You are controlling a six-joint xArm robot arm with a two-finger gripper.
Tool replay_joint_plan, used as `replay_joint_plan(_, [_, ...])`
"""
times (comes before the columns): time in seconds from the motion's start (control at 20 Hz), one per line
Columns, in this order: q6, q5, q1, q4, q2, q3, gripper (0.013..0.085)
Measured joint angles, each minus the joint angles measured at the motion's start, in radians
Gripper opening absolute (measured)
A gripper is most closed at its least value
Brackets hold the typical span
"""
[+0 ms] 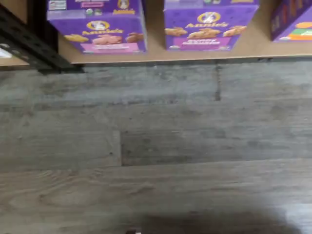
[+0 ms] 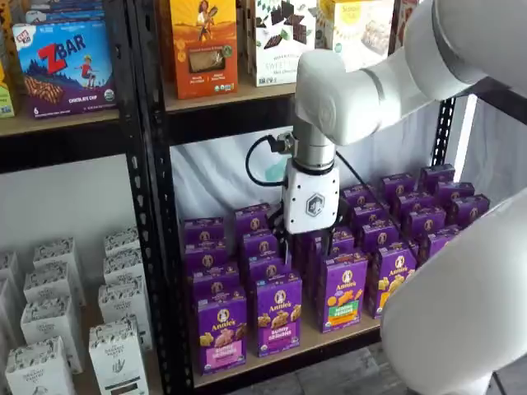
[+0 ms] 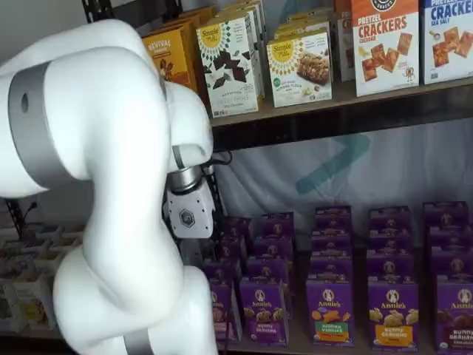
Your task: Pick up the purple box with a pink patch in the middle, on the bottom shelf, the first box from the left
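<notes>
Progress on the task is early: nothing is lifted, and the purple box [image 2: 221, 331] with the pink patch stands upright at the front left corner of the bottom shelf [image 2: 329, 341], untouched. In the wrist view the same box [image 1: 100, 27] shows beside a second purple box [image 1: 207, 24] with a more violet patch, both at the shelf's front edge, with grey wooden floor [image 1: 156, 146] filling most of the view below them.

My pincer [image 2: 306, 240] hangs in front of the rows of purple boxes, above and to the right of the target and apart from it. Its white body is plain to see, but the black fingers blend into the dark boxes behind them; I take them to stand wide apart and empty. What is left, as I judge it: move down and left to the box, close on it, and draw it off the shelf.

In a shelf view my own white arm [image 3: 111, 185] covers the left end of the shelf, so the target can be seen only in part there, and only the pincer's body shows. The box's top is cut off in the wrist view, and its small print is too blurred to read.
</notes>
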Motion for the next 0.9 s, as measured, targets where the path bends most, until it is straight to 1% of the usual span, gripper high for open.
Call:
replay_joint_plan(0.1, [-0.006,-0.006,0.005,0.017,0.032,-0.005,0.085])
replay_joint_plan(0.2, [0.007,-0.018,0.01,0.005,0.057,-0.007,0.085])
replay_joint_plan(0.25, [0.002,-0.027,0.01,0.01,0.066,-0.006,0.085])
replay_joint_plan(0.35, [-0.032,-0.056,0.001,0.048,0.088,-0.003,0.085])
replay_joint_plan(0.4, [-0.037,-0.066,0.0,0.053,0.1,-0.003,0.085])
replay_joint_plan(0.5, [-0.023,-0.078,0.003,0.036,0.138,-0.014,0.085])
replay_joint_plan(0.55, [-0.009,-0.079,0.006,0.02,0.157,-0.022,0.085])
replay_joint_plan(0.65, [0.008,-0.11,0.013,0.004,0.192,-0.026,0.085])
replay_joint_plan(0.7, [0.024,-0.121,0.018,-0.011,0.211,-0.03,0.085])
replay_joint_plan(0.8, [0.028,-0.125,0.024,-0.009,0.249,-0.046,0.085])
replay_joint_plan(0.9, [0.046,-0.13,0.032,-0.023,0.29,-0.063,0.085])
